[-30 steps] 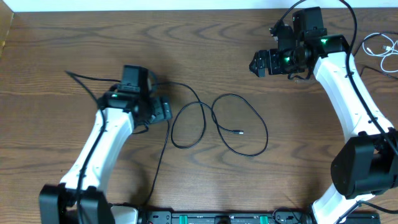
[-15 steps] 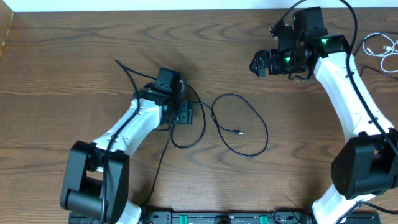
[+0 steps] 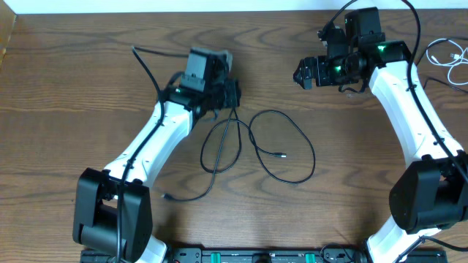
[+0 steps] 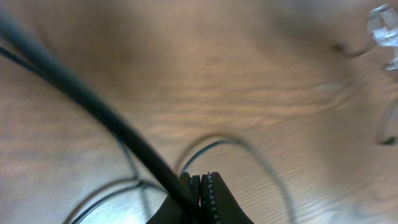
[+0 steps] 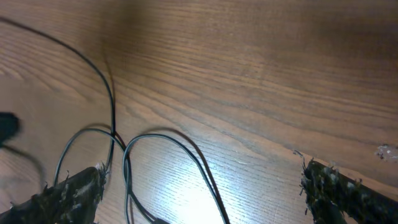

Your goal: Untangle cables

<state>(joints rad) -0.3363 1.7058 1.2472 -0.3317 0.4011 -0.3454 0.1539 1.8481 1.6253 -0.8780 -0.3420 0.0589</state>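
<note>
Between left claw's [image 3: 231, 98] pressed-together fingertips, black cable [image 3: 276, 112] is pinched. Its loops trail below & right of that claw on wood table [image 3: 66, 80], w/ plug end lying inside the bigger loop. Right claw [image 3: 303, 75] hangs w/ fingers spread wide, nothing in them, up & right of loops. White cable [image 3: 447, 55] lies right of it, near table edge.

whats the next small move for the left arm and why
Probably draw the left gripper, shut on the black cable, a little toward the right gripper: two loops cross just below its grip, and a gentle pull may slide that crossing apart.
</note>
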